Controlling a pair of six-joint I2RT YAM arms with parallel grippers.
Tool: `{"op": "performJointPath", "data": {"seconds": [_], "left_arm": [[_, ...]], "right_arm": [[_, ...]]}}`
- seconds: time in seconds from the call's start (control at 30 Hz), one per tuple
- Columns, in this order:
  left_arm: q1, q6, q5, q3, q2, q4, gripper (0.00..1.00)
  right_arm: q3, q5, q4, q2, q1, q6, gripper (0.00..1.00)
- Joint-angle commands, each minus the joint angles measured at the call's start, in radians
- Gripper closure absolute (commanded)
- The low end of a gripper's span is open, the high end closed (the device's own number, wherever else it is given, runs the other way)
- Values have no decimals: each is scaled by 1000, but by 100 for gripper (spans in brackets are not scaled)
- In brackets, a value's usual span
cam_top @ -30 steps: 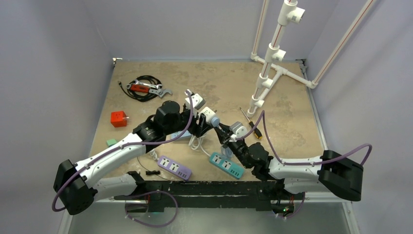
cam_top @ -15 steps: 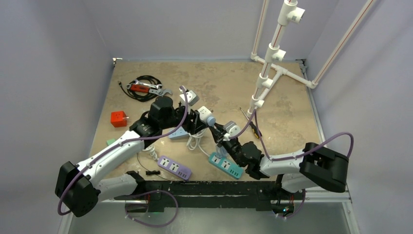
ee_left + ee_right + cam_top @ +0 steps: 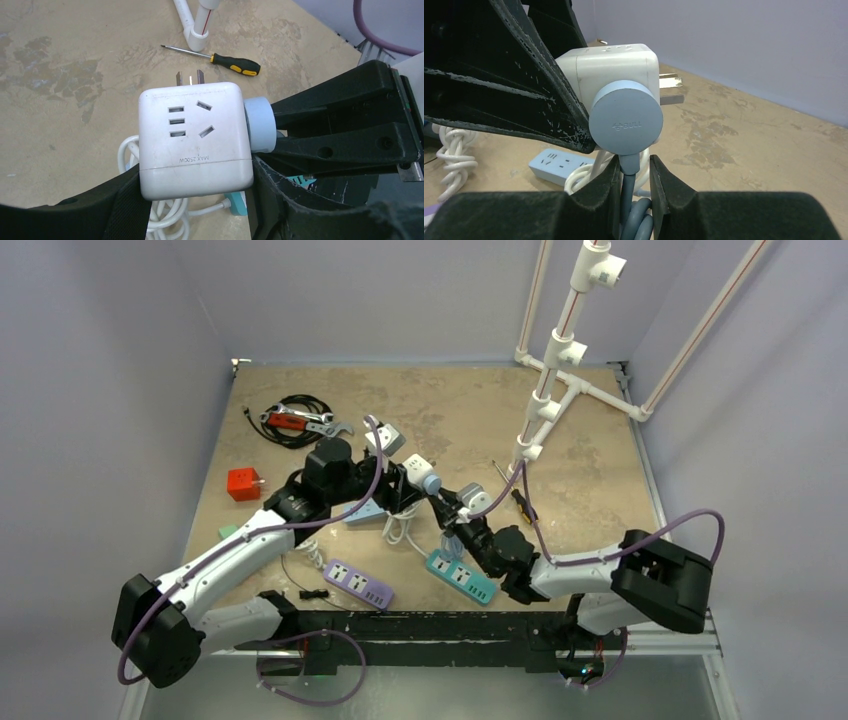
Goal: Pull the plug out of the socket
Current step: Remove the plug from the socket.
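Note:
A white cube socket (image 3: 192, 140) is held off the table, with my left gripper (image 3: 197, 195) shut on its lower sides. A round light-blue plug (image 3: 260, 125) is still seated in the cube's right face. In the right wrist view the plug (image 3: 625, 119) faces the camera, pressed against the socket (image 3: 616, 65). My right gripper (image 3: 633, 172) is shut on the plug's neck, where its grey-blue cord (image 3: 631, 220) leaves it. From above, the socket (image 3: 416, 468) and the plug (image 3: 433, 483) hang between the left gripper (image 3: 405, 485) and the right gripper (image 3: 447, 508).
A yellow-handled screwdriver (image 3: 515, 490) lies to the right, near the white pipe frame (image 3: 548, 380). Below the grippers are a coiled white cord (image 3: 403, 530), a light-blue power strip (image 3: 556, 165), a teal strip (image 3: 460, 577) and a purple strip (image 3: 358, 583). A red cube (image 3: 243, 483) and a wrench on black cable (image 3: 298, 422) lie left.
Both grippers have shifted a little left and toward the back, carrying the socket and plug together. The right arm has shifted left. The plug stays in the socket.

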Motion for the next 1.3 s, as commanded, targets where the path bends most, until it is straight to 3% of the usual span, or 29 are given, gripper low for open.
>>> {"op": "performJointPath", "data": {"seconds": [0.0,0.27,0.53,0.63,0.83,1.0,1.17,1.27], "left_arm": [[-78,76,-127,66,-43,-100,100],[-89,88,-391,73,13,-149,100],[-89,88,-496,81,40,-168,100],[-86,81,-424,78,29,-146,100],[-9,10,-57,63,2,-54,100],[1,-37,157,42,-54,55,100],[44,-178,303,-3,-111,227,100],[49,-192,337,4,-98,233,100]], "right_arm": [[-1,31,33,-124,-30,11,100],[-35,-3,-25,-329,-29,-9,100],[-48,-53,-65,-422,-27,-17,100],[-52,-38,-56,-397,-28,-13,100],[-72,5,54,-243,-38,13,100],[-41,-13,47,-125,-85,47,100],[-4,-19,12,-52,-115,66,100],[22,-18,-10,-13,-115,70,100]]}}
